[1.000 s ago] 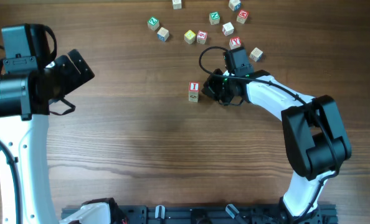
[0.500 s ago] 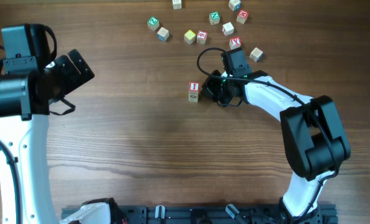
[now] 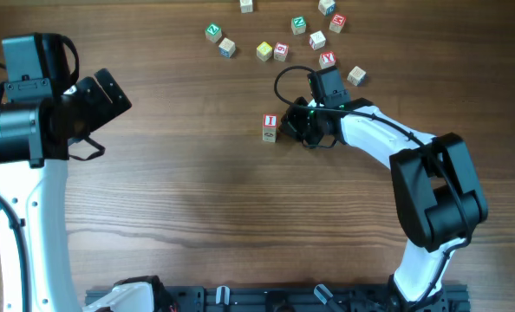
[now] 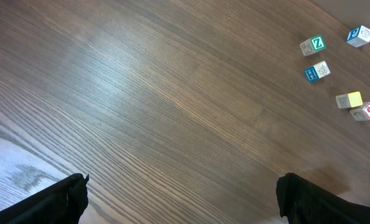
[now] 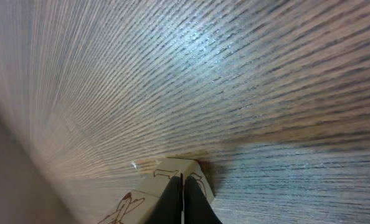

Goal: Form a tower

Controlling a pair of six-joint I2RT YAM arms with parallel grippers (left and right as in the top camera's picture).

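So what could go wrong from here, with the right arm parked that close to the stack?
1. The right fingers are shut, with their tips right at a cube low on the table. From overhead they sit just beside the tower. Any sideways drift could topple that narrow stack.
2. The loose Y cube lies close behind the right arm's wrist, so a careless pull-back might sweep it away.

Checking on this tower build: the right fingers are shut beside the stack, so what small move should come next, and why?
Probably ease the right gripper straight back from the tower, without swinging sideways. Its fingers are shut on nothing and sit close beside the stack, so a sideways slip could topple it. Loose cubes lie beyond it.
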